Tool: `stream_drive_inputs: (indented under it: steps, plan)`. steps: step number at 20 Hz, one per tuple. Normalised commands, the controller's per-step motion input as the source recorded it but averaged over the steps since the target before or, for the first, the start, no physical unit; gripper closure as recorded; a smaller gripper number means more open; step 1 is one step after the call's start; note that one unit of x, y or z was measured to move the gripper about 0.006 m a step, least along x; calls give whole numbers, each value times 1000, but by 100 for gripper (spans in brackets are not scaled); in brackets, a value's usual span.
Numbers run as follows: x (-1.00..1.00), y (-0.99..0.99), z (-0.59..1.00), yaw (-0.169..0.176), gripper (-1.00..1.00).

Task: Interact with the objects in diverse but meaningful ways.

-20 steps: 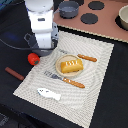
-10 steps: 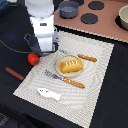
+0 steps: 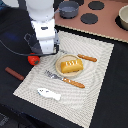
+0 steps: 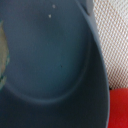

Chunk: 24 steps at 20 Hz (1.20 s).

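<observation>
Sausage sits furthest toward the exterior view's left, off the placemat on the dark table, with open table around it. Next along, the tomato is right at the mat's left edge, tucked just under my arm's white housing. I can't see the gripper fingers from outside, and the wrist view is filled by a blue-grey curved surface with a red patch in one corner, so I can't tell whether it's wide or pinched.

On the mat's near part lies the white fish, with bare mat all around it. A fork with an orange handle lies along the plate on its near side. The plate holds the bread loaf, and a second orange-handled utensil sits just right of it. The mat's right edge is open.

Far side: a blue-grey pot on the pink stovetop, contents not visible, and a bowl at the right edge.
</observation>
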Motion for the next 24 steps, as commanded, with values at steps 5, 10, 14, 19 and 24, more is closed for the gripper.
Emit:
stream_drive_inputs:
  steps: [5,10,14,19,24]
  plan:
    - [-42,1,-215,52,100]
    - [-30,0,-142,48,100]
    - [0,0,169,2,100]
    - [371,5,938,-81,100]
    - [658,83,1000,-116,100]
